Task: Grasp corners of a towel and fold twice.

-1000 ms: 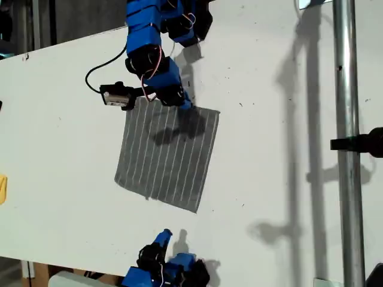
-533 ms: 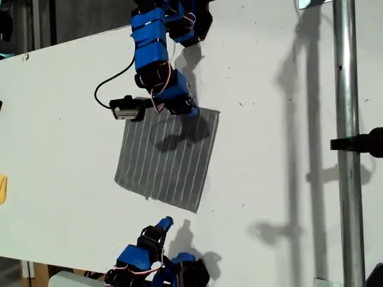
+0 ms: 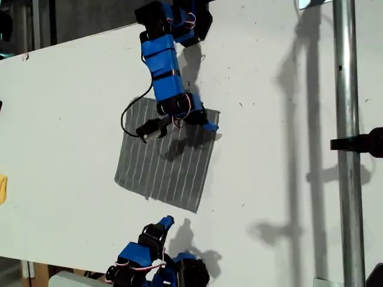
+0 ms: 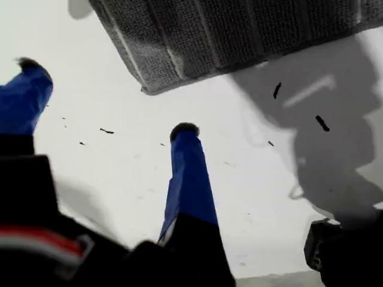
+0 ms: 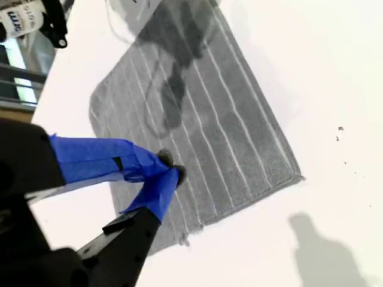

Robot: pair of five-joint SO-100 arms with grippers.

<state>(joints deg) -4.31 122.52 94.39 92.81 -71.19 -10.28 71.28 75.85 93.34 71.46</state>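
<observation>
The grey pinstriped towel [image 3: 161, 164] lies flat on the white table [image 3: 275, 179]. My first gripper [image 3: 207, 125] reaches in from the exterior view's top to the towel's top right corner [image 3: 216, 113]. In the first wrist view this gripper [image 4: 105, 98] is open, its fingers [image 4: 187, 173] over bare table just short of that corner [image 4: 148, 88] of the towel [image 4: 239, 30]. My second gripper [image 3: 164, 223] sits at the exterior view's bottom edge, short of the towel's near corner [image 3: 195, 209]. In its own view it [image 5: 170, 170] hovers shut and empty before the towel [image 5: 227, 119].
A vertical metal pole [image 3: 347, 149] with a black clamp [image 3: 362, 143] stands at the exterior view's right. A yellow object [image 3: 2, 188] shows at that view's left edge. The first arm's black cable [image 3: 128, 116] loops over the towel's top edge.
The first arm swung along the towel's top edge towards the exterior view's right, ending at the top right corner. The second arm shifted a little at the bottom edge.
</observation>
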